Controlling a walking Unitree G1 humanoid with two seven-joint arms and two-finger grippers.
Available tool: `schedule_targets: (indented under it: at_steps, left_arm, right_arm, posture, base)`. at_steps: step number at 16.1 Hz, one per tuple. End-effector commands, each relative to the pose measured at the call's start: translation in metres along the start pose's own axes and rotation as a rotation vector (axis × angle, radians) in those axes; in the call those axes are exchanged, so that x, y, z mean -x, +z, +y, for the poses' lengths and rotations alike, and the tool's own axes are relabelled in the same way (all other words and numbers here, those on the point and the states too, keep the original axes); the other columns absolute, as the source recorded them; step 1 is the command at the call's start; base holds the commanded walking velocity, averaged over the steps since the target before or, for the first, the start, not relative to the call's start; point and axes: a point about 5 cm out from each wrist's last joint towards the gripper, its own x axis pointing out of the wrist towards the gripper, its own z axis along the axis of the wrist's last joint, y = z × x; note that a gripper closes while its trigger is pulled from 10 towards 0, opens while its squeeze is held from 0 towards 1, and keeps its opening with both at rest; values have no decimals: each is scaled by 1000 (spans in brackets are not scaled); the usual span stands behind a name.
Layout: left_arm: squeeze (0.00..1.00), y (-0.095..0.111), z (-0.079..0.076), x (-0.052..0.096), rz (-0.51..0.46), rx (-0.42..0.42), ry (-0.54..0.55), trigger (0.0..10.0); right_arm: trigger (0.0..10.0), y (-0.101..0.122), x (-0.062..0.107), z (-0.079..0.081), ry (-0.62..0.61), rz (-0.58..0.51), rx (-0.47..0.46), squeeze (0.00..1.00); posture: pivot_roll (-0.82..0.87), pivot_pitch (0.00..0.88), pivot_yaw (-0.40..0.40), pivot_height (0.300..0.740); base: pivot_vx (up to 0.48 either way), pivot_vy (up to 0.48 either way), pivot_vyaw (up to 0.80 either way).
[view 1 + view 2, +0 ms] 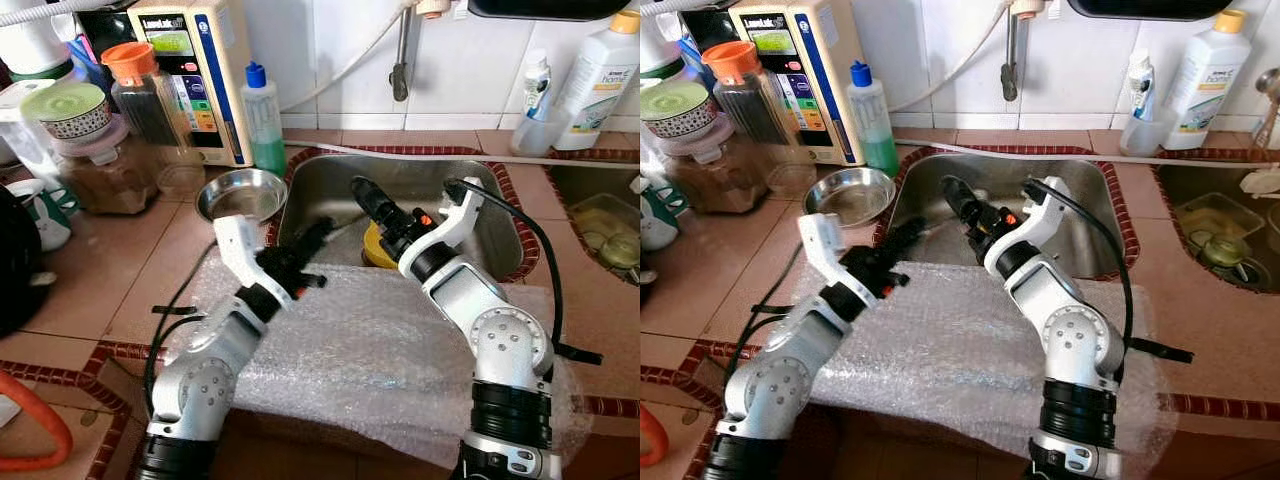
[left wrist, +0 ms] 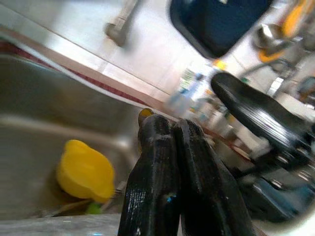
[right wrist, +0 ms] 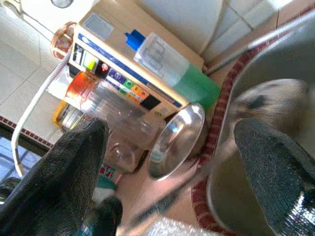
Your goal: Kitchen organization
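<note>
A steel sink (image 1: pixel 330 170) is set into the tiled counter, with a yellow object (image 1: pixel 374 252) lying at its bottom, the same yellow object (image 2: pixel 84 170) appearing in the left wrist view. My left gripper (image 1: pixel 318 236) reaches over the sink's near-left rim, its fingers (image 2: pixel 172 182) pressed shut on the handle of a spoon-like utensil. My right gripper (image 1: pixel 362 192) hovers inside the sink above the yellow object, open and empty, its fingers (image 3: pixel 74 167) spread wide. A round steel bowl (image 1: pixel 241 193) sits on the counter just left of the sink.
Bubble wrap (image 1: pixel 370 350) covers the counter's front edge under both arms. A green soap bottle (image 1: pixel 263 118), a water purifier (image 1: pixel 195 70) and an orange-lidded jar (image 1: pixel 150 110) crowd the back left. A tap (image 1: pixel 401 60) hangs over the sink. A white bottle (image 1: pixel 600 80) stands back right.
</note>
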Motion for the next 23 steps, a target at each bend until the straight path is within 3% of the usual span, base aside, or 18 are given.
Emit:
schedule_targets:
  at_steps: [1, 2, 3, 4, 5, 6, 9, 13, 17, 19, 23]
  left_arm:
    - [0, 9, 5, -1, -45, -32, 49, 0]
    - [0, 12, 10, -2, -63, -48, 93, 0]
    - [0, 13, 12, -2, -66, -56, 108, 0]
    - [0, 14, 12, -3, -59, -64, 100, 0]
    - [0, 14, 11, -3, -44, -78, 92, 0]
    - [0, 12, 10, -3, -25, -101, 81, 0]
    - [0, 0, -1, -4, 57, -131, 3, 0]
    - [0, -7, -14, -3, 114, -108, -97, 0]
    - [0, -7, -19, -3, 123, -86, -136, 0]
    - [0, -9, -22, -2, 138, -83, -150, 0]
    - [0, -10, -21, -1, 144, -80, -152, 0]
  right_arm:
    - [10000, 0, 2, 6, 18, 9, -12, 0]
    - [10000, -1, 7, 3, 4, 42, 69, 0]
    - [10000, -3, 13, -3, -24, 83, 251, 0]
    - [10000, -7, 18, -12, -51, 149, 443, 0]
    - [10000, -10, 27, -25, -70, 238, 754, 0]
    - [10000, -7, 31, -31, -76, 252, 932, 0]
    - [10000, 10, 28, -35, -83, 203, 1219, 0]
    - [10000, 13, 20, -34, -1, 201, 1433, 0]
    - [9922, 5, 8, -37, 73, 199, 1491, 0]
    - [0, -3, 2, -37, 120, 208, 1487, 0]
    - [0, -14, -2, -40, 166, 220, 1496, 0]
  posture:
    - [-306, 55, 96, 740]
    - [-307, 54, 95, 740]
    - [-309, 55, 97, 740]
    - [-309, 55, 97, 740]
    - [-316, 56, 101, 740]
    - [-317, 57, 101, 740]
    - [-314, 55, 99, 740]
    - [-310, 53, 99, 740]
    - [-307, 54, 99, 740]
    - [-308, 55, 99, 740]
    - [-305, 55, 98, 740]
  base:
    - [0, 0, 0]
    - [0, 0, 0]
    - [0, 0, 0]
    - [0, 0, 0]
    - [0, 0, 0]
    - [0, 0, 0]
    - [0, 0, 0]
    - [0, 0, 0]
    - [0, 0, 0]
    - [0, 0, 0]
    - [0, 0, 0]
